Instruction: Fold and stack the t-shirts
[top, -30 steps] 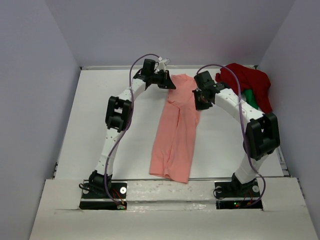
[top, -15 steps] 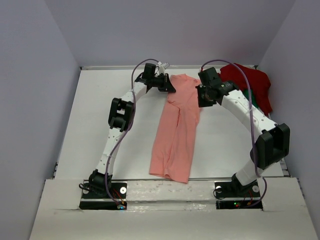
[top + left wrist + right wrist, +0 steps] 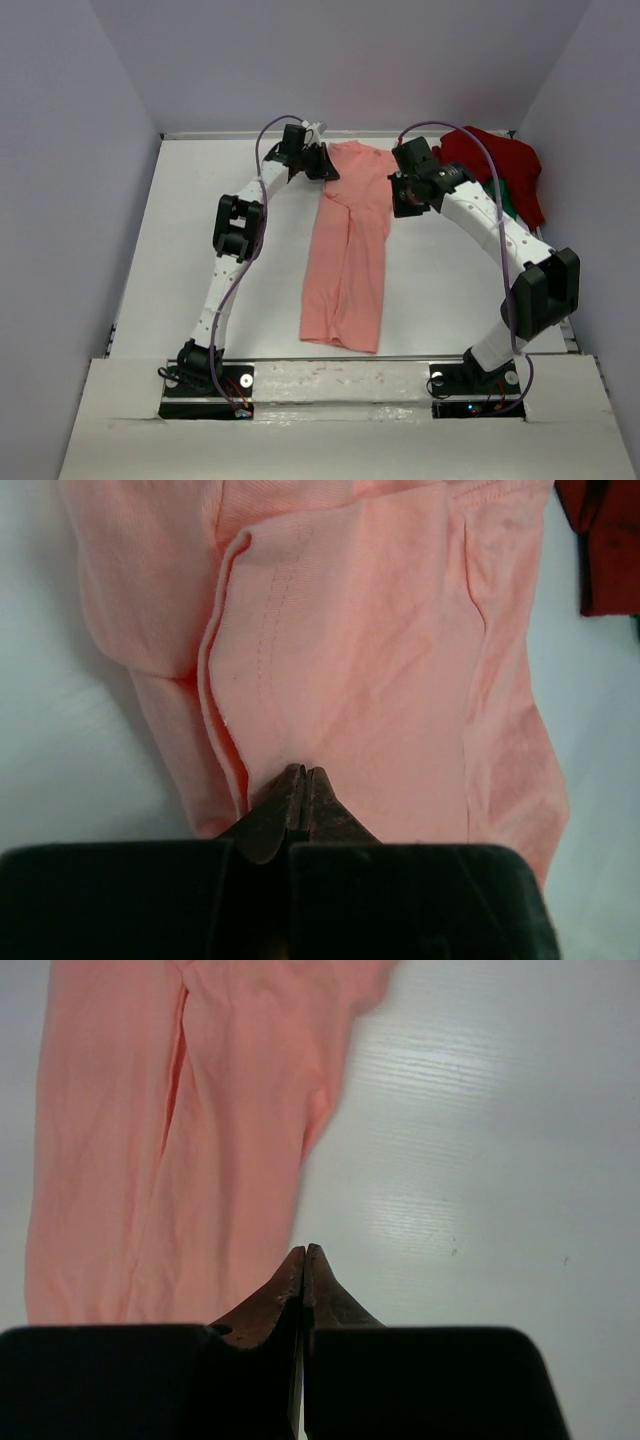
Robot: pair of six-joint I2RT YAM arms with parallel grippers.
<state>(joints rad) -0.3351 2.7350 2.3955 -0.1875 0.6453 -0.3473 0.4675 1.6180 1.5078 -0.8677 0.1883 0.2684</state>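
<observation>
- I count three t-shirts: one salmon-pink cotton short-sleeved shirt (image 3: 348, 250), one crumpled dark red cloth shirt (image 3: 500, 158) and one bright green shirt (image 3: 508, 203) (only a sliver of it shows under the red).
- The pink shirt lies in a long, narrow strip down the middle of the white table (image 3: 190, 240). The red and green ones are heaped at the far right corner.
- My left pincer (image 3: 302, 775) is pressed fully shut, nipping a fold at the pink shirt's far left corner.
- My right pincer (image 3: 304, 1252) is also fully shut, its tips high above the table near the shirt's right edge. No cloth is caught.
</observation>
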